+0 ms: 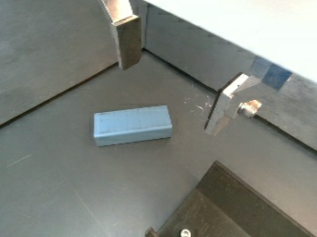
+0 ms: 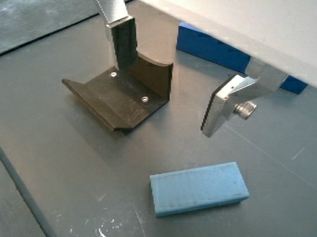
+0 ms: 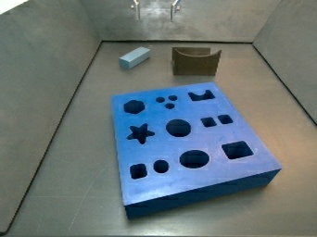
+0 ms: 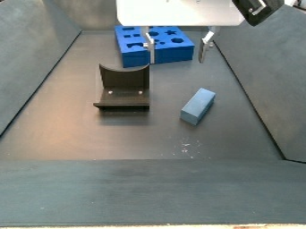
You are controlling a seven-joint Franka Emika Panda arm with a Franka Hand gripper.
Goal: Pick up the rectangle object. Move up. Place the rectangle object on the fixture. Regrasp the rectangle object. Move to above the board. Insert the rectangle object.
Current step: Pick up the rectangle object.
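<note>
The rectangle object (image 4: 199,105) is a light blue-grey block lying flat on the grey floor, also seen in both wrist views (image 1: 132,124) (image 2: 198,189) and far back in a side view (image 3: 135,57). The brown fixture (image 4: 122,89) (image 3: 194,60) (image 2: 124,97) stands beside it, apart from it and with nothing in it. The bright-blue board (image 3: 186,130) (image 4: 156,43) with dark shaped holes lies on the floor. My gripper (image 4: 177,49) (image 1: 171,97) (image 2: 168,97) hangs open above the floor, between fixture and block, with nothing between its fingers.
Sloped grey walls (image 3: 74,93) (image 4: 48,72) enclose the floor on all sides. The white gripper body (image 4: 180,11) hides the board's far edge in a side view.
</note>
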